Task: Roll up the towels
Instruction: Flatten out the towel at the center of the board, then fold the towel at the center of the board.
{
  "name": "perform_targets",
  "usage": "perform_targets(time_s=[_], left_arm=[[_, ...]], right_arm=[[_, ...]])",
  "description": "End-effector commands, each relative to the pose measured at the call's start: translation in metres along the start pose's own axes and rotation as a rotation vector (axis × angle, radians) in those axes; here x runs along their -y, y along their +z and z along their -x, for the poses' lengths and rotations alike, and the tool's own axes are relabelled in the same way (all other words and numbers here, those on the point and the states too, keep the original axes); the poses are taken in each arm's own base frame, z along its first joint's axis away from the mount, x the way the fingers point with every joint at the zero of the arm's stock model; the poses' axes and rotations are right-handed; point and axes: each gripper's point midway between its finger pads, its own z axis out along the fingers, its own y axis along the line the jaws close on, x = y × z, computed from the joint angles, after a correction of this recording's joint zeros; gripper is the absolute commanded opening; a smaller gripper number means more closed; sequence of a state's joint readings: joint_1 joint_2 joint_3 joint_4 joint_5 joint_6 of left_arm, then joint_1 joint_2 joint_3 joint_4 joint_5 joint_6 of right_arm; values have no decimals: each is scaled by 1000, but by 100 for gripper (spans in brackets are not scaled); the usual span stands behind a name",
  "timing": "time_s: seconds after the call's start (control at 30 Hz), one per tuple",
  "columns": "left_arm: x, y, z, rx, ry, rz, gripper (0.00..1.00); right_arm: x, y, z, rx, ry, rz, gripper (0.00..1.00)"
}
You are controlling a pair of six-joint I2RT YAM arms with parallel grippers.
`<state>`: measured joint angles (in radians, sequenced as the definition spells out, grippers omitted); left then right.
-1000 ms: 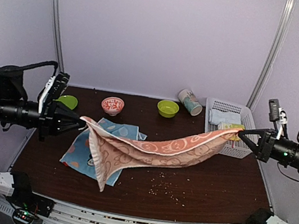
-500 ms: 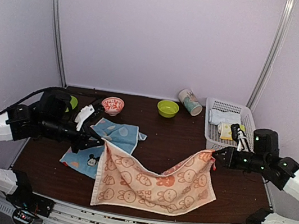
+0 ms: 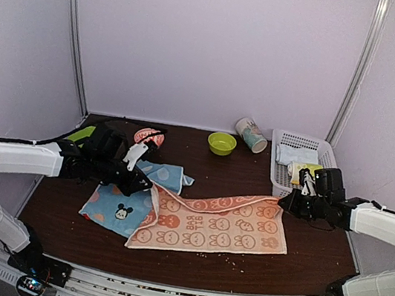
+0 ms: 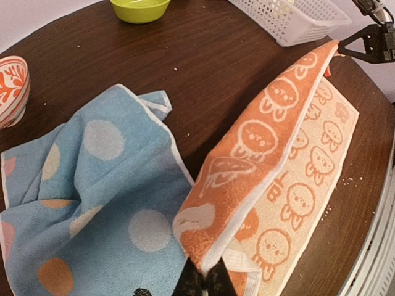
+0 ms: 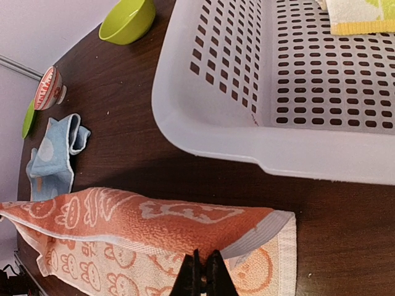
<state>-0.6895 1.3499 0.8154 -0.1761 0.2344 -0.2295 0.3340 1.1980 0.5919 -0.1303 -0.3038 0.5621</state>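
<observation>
The orange towel with white bunny faces [image 3: 215, 224] lies mostly flat at the table's front middle, its far edge lifted off the wood. My left gripper [image 3: 148, 187] is shut on that towel's far left corner [image 4: 207, 243]. My right gripper [image 3: 284, 201] is shut on its far right corner [image 5: 247, 231], close to the basket. Between the two grippers the held edge [image 4: 271, 123] sags slack. The light blue towel with coloured dots and a Mickey head [image 3: 125, 200] lies crumpled at the left, partly under the orange one [image 4: 92, 185].
A white perforated basket [image 3: 293, 186] holding rolled cloths stands at the right [image 5: 296, 80]. A green bowl [image 3: 221, 143], a tipped paper cup [image 3: 251, 135] and a red-patterned bowl [image 4: 12, 83] sit at the back. Crumbs dot the wood near the front edge.
Both arms have come down and toward the table's middle, lowering the orange towel from a hanging sag to lying spread on the table. Both grips have held.
</observation>
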Motion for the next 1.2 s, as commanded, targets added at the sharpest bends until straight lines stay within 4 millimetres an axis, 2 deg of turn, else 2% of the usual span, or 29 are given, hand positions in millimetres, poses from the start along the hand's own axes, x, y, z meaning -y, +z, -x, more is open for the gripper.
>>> perform_targets(time_s=[0.0, 0.13, 0.37, 0.5, 0.73, 0.87, 1.0, 1.07, 1.17], left_arm=[[-10, -8, 32, 115, 0, 66, 0], [-9, -10, 18, 72, -6, 58, 0], [-7, -11, -26, -47, -40, 37, 0], [-6, -15, -34, -81, -33, 55, 0], [-8, -24, -21, -66, 5, 90, 0], [-5, -37, 6, -8, 68, 102, 0], [7, -52, 37, 76, 177, 71, 0], [11, -54, 44, 90, 232, 55, 0], [14, -48, 42, 85, 334, 34, 0]], right_arm=[[-3, -7, 25, 83, -22, -21, 0], [0, -13, 13, 56, -23, -31, 0], [11, -19, -16, -15, -16, -61, 0], [10, -24, -27, -32, -2, -50, 0], [2, -31, -32, -46, 2, -19, 0], [-8, -41, -18, 9, 0, 10, 0], [-15, -46, -9, 44, 2, 37, 0], [-15, -43, -11, 31, 2, 36, 0], [-15, -41, -13, 28, 4, 35, 0]])
